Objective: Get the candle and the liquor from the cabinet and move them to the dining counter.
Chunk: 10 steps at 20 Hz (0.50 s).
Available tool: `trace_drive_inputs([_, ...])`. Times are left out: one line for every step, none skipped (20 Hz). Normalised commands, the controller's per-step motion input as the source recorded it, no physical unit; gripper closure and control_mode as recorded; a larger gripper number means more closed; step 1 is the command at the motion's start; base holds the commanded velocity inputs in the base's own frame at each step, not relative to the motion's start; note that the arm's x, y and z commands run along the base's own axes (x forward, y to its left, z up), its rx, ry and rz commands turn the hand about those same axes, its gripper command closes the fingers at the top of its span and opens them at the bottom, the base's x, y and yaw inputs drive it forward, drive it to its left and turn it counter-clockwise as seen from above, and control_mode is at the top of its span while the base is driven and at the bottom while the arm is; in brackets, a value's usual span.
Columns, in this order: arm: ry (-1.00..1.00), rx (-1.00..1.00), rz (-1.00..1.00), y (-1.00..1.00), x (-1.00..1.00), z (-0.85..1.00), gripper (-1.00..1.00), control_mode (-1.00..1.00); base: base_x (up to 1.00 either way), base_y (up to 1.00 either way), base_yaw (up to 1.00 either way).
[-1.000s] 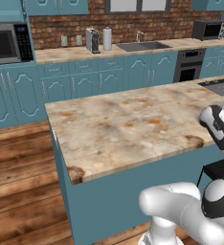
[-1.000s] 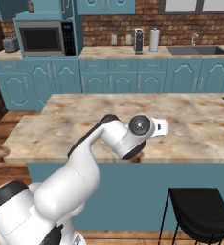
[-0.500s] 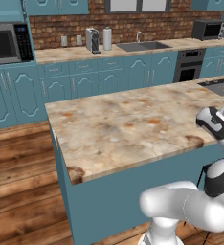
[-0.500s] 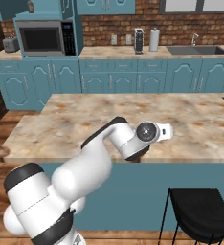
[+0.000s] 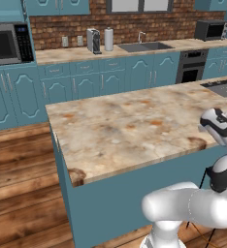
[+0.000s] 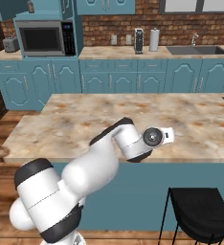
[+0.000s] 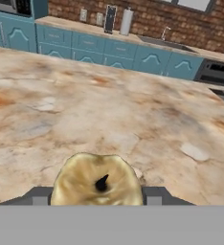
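- Holding the candle (image 7: 97, 184) is what my hand camera reports: a squat gold-tan cylinder with a dark wick at its centre, sitting between the two dark finger tips (image 7: 39, 195) at the bottom of the view.
- My gripper (image 7: 97, 197) looks pinched on it, one pad at each flank; I cannot see the contact faces themselves, so I judge the grip from how the candle sits square between them.
- From the right base view, the hand (image 6: 158, 136) is out over the near edge of the dining counter (image 6: 85, 119), towards its right half.
- From the left base view, the wrist (image 5: 217, 123) shows at the far right, just over the island's near edge.
- Compared with a second ago, the hand has come down and to the right across the island, while the base cameras have not shifted; so I read this as the carry ending and the placing beginning.
- Beneath the candle lies bare orange-mottled marble (image 7: 114, 110), with nothing close by to knock.
- I cannot tell from these views whether the candle's base is touching the top yet or hanging just above it.
- Next I would lower until it rests, then spread the fingers and lift straight off so the little jar does not tip.
- Far behind, the sink (image 5: 144, 46), a toaster (image 5: 93, 40) and a paper towel roll (image 5: 108, 38) line the back wall counter, with the microwave (image 6: 44, 39) to the left.
- Of the liquor I see nothing on the island, so I judge that fetch is yet to be done.
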Motion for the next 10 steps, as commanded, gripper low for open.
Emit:
trace_drive_inputs([0.0, 0.0, 0.06, -0.06, 0.08, -0.19, 1.0, -1.0, 0.0, 0.0, 0.0])
trace_drive_inputs([0.0, 0.0, 0.06, -0.05, 0.08, -0.19, 1.0, -1.0, 0.0, 0.0, 0.0])
trace_drive_inputs([0.0, 0.0, 0.06, -0.04, 0.1, -0.21, 1.0, -1.0, 0.0, 0.0, 0.0])
trace_drive_inputs([0.0, 0.0, 0.06, -0.02, 0.1, -0.21, 1.0, -1.0, 0.0, 0.0, 0.0])
trace_drive_inputs([0.0, 0.0, 0.06, -0.02, 0.11, -0.22, 1.0, -1.0, 0.0, 0.0, 0.0])
trace_drive_inputs([0.0, 0.0, 0.06, -0.02, 0.12, -0.23, 1.0, -1.0, 0.0, 0.0, 0.0])
trace_drive_inputs([0.0, 0.0, 0.06, -0.02, 0.11, -0.23, 1.0, -1.0, 0.0, 0.0, 0.0])
trace_drive_inputs([0.0, 0.0, 0.06, -0.03, 0.11, -0.22, 1.0, -1.0, 0.0, 0.0, 0.0])
trace_drive_inputs([0.0, 0.0, 0.06, -0.03, 0.12, -0.21, 1.0, -1.0, 0.0, 0.0, 0.0])
trace_drive_inputs([0.0, 0.0, 0.06, -0.04, 0.11, -0.21, 1.0, -1.0, 0.0, 0.0, 0.0])
